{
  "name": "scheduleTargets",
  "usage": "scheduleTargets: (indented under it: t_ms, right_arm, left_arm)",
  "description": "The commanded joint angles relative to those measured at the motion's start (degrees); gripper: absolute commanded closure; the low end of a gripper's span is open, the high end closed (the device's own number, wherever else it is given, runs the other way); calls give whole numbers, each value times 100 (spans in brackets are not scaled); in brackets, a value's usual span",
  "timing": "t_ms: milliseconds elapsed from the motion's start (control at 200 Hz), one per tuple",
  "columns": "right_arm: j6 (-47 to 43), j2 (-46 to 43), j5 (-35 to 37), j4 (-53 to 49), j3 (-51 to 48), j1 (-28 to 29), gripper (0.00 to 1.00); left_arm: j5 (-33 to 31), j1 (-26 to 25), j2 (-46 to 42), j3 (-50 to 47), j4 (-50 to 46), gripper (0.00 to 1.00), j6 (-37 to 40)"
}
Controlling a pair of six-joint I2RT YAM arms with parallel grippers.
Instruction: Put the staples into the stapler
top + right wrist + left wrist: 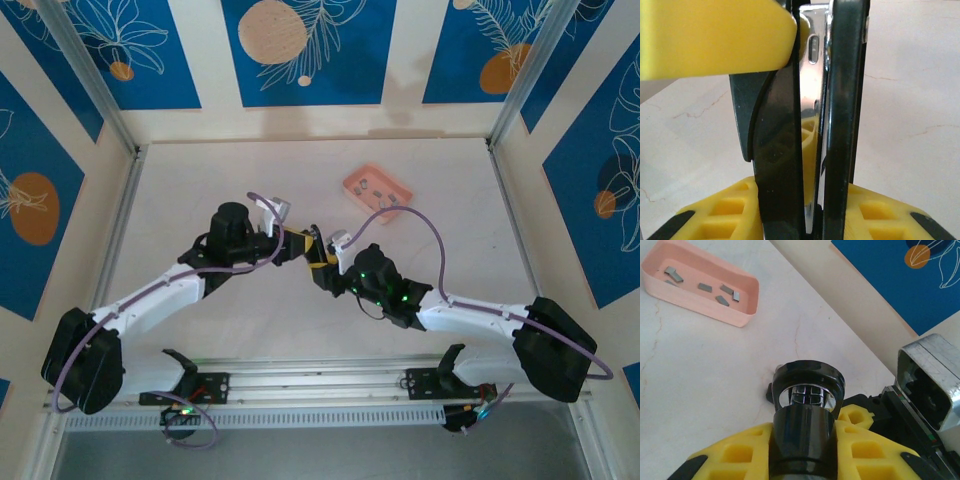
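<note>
Cream walls point(405, 70) carrying blue panels point(350, 60) with orange discs and white leaves surround a pale marbled tabletop point(200, 180)

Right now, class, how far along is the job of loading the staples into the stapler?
Done: the stapler is secured between the two arms. In hand: the left gripper and the right gripper are both shut on it, its silvery rail showing between the black halves. Left: the staples lie loose in the pink tray, apart from the stapler; picking one up and loading it remain.
</note>
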Motion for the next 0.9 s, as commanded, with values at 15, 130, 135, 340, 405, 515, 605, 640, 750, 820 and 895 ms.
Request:
scheduleTargets:
  t_ms: [15, 130, 135, 340, 405, 515, 605, 640, 750, 820, 895]
  right_arm:
    - [329, -377, -3, 516, 31, -102, 54]
    - [646, -670, -122, 126, 18, -178, 38]
    - [669, -701, -126, 99, 16, -180, 38]
    - [1796, -1615, -524, -1413, -32, -646, 25]
    - [2338, -1758, -1007, -2042, 92, -1083, 23]
    - [2601, -1596, -2372, -2806, 512, -1795, 27]
    - [2403, -1287, -2967, -3233, 955, -1909, 29]
    - [2329, -1161, -3115, -3331, 1115, -1877, 29]
    - [2247, -744, -3418, -3391, 1452, -1785, 30]
    - [2233, -514, -3494, -3357, 1573, -1731, 30]
    - [2237, -304, -3467, -3322, 1655, -1686, 31]
  left_arm:
    - [-254, -45, -185, 23, -241, 96, 833]
    - [-509, -47, -202, 261, -935, 99, 1683]
    - [-514, -46, -199, 268, -960, 99, 1724]
    - [-247, -46, -203, 459, -1476, 100, 3306]
    - [25, -49, -254, 464, -1529, 100, 3794]
    - [590, -47, -375, 391, -1511, 100, 4683]
    - [764, -52, -437, 354, -1472, 100, 5057]
    - [801, -50, -442, 367, -1506, 100, 5162]
    - [773, -45, -427, 413, -1503, 100, 5246]
    - [764, -48, -409, 441, -1485, 100, 5247]
    - [769, -49, -399, 480, -1520, 100, 5238]
